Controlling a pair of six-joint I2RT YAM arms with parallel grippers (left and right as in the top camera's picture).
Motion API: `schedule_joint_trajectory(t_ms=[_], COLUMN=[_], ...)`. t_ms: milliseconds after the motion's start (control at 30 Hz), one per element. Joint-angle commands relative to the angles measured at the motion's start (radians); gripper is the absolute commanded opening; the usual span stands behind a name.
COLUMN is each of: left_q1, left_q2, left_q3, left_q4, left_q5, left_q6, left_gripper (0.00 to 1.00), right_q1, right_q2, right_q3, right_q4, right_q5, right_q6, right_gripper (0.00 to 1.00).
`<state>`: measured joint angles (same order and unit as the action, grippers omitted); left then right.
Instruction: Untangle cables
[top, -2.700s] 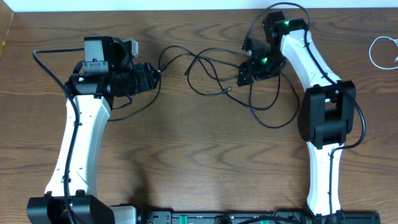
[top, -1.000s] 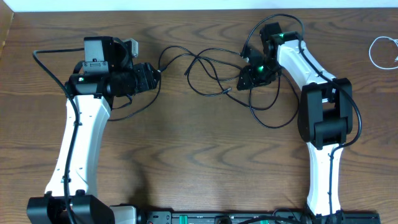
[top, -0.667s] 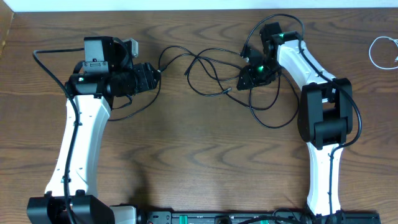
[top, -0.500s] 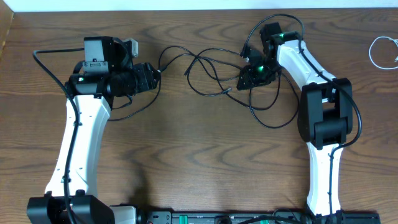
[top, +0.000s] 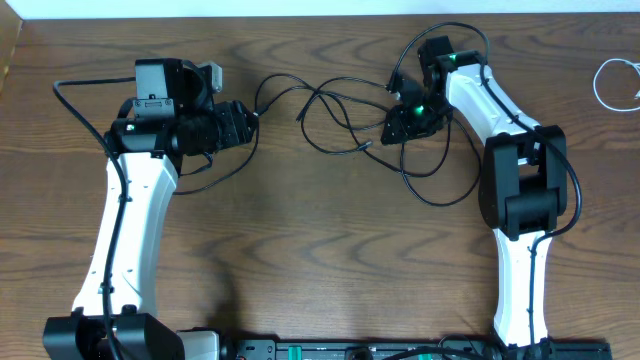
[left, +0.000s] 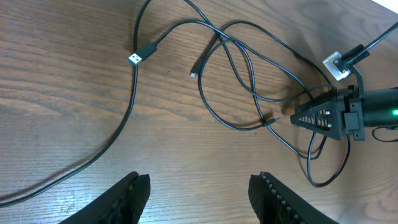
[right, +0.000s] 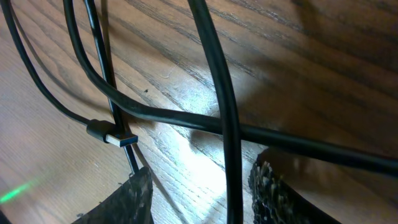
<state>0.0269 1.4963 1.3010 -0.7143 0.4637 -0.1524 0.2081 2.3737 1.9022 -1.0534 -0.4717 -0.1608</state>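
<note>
Two fingers of the right end effector (right: 203, 186) stand apart, straddling a strand of the black cable (right: 214, 62), likely light, limp and slippery; grip beside the plug (right: 111, 134). Beyond, its loops cross the desk (top: 300, 250), the left end effector (left: 200, 190) gapes empty, and the white cable (top: 612, 82) lies far right.

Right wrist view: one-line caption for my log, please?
Open right gripper straddles one strand of the crossed black cable on the wooden table.
</note>
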Motion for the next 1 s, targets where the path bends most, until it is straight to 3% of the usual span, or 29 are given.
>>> schedule_joint_trajectory(t_ms=[0, 533, 667, 767, 967], left_q1=[0.0, 0.0, 0.0, 0.0, 0.0], left_q2=[0.008, 0.008, 0.008, 0.008, 0.008], left_q3=[0.012, 0.012, 0.012, 0.012, 0.012], left_q4=[-0.003, -0.004, -0.003, -0.003, -0.003], left_q5=[-0.013, -0.012, -0.013, -0.013, -0.012], left_q6=[0.01, 0.01, 0.01, 0.01, 0.01], left_gripper=[0.57, 0.57, 0.57, 0.57, 0.57], right_q1=[0.003, 0.004, 0.004, 0.003, 0.002], right_q2=[0.002, 0.002, 0.001, -0.001, -0.025], right_q3=[-0.017, -0.017, -0.016, 0.009, 0.239], right_q4=[0.003, 0.003, 0.003, -0.025, -0.221], right_q5=[0.009, 0.009, 0.008, -0.015, -0.036], right_q6=[0.011, 0.011, 0.011, 0.011, 0.009], right_gripper=[0.46, 0.43, 0.27, 0.01, 0.01])
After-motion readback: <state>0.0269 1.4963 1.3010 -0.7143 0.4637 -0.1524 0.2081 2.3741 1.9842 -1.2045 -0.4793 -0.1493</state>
